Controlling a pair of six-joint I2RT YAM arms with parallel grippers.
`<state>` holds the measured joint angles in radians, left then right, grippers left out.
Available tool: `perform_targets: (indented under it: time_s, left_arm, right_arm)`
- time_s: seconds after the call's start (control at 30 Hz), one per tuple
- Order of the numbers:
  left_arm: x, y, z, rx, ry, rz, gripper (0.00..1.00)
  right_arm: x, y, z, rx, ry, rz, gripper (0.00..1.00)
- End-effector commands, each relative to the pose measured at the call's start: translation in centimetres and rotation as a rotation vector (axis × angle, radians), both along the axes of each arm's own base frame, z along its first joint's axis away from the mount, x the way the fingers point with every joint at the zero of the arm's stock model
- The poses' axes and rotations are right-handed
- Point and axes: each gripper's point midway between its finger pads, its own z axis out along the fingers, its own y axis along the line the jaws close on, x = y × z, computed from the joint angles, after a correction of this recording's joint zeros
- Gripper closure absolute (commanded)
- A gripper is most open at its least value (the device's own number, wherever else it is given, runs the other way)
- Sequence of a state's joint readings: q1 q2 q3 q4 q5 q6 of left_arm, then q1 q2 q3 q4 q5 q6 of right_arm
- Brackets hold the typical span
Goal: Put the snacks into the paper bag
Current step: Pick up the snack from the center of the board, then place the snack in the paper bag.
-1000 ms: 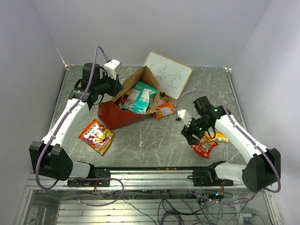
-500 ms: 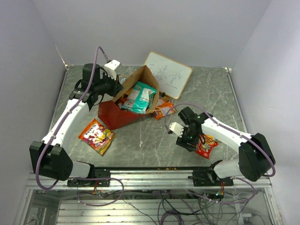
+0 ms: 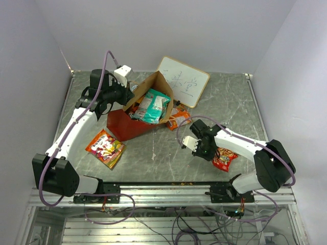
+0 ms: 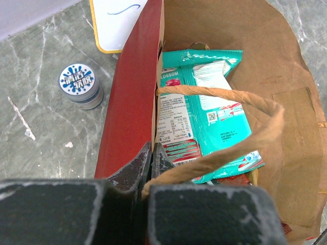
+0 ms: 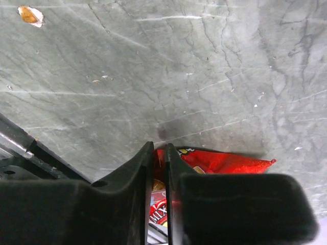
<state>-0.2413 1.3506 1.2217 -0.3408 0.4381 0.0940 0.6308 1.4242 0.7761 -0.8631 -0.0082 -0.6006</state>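
Top external view is showing you the paper bag (image 3: 122, 128) lying tilted on the table's (image 3: 230, 97) left half. Its mouth is facing up and right, so packets can slide in. Your left gripper (image 3: 124, 98) is clamping the bag's rim, jaws tight on the red wall beside the handle (image 4: 268, 120). That grip seems to be what is propping the mouth open. 1 teal packet (image 4: 204, 112) is already sitting inside.

Your right gripper (image 5: 159, 153) is pinching the edge of a red packet (image 5: 219, 162) on the table, right of centre and well apart from the bag, jaws narrow. Another orange packet (image 3: 104, 147) is lying near the bag's left side.

The left arm is reaching in from the left to the bag's left rim. The right arm is lying low, wrist tipping down toward the tabletop.
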Motion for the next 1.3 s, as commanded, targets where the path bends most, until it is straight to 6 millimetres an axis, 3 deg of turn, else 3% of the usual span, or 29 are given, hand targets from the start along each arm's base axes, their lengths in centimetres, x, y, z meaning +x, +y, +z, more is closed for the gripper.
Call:
perform_targets:
  time_s: [0.0,0.07,0.27,0.4,0.63,0.9,1.13,1.27]
  left_arm:
    - [0.6,-0.3,0.6,0.001,-0.04,-0.014,0.93]
    - [0.6,-0.3,0.5,0.003,-0.039,-0.017,0.93]
    - [0.7,-0.2,0.1,0.016,-0.03,-0.014,0.93]
    - [0.9,-0.1,0.0,0.025,-0.026,-0.011,0.93]
    - [1.1,0.0,-0.2,0.03,-0.022,-0.007,0.93]
    - [0.8,-0.3,-0.2,0.025,-0.021,-0.028,0.93]
    - [0.8,-0.5,0.0,0.021,-0.012,-0.042,0.93]
    - [0.6,-1.0,0.5,0.007,-0.013,-0.066,0.93]
  right_arm:
    - [0.3,0.4,0.5,0.008,-0.008,0.008,0.93]
    - [0.6,1.3,1.3,0.046,-0.014,0.021,1.0]
    - [2.7,4.5,4.7,0.199,-0.09,0.086,1.0]
    - [4.0,5.2,7.1,0.227,-0.149,0.115,1.0]
    - [8.3,6.3,15.3,0.338,-0.377,0.128,1.0]
    - [13.3,7.7,26.5,0.548,-0.684,0.058,1.0]
    - [16.4,11.3,36.1,0.814,-0.842,-0.041,1.0]
    - [17.4,14.8,38.8,0.967,-0.816,-0.046,1.0]
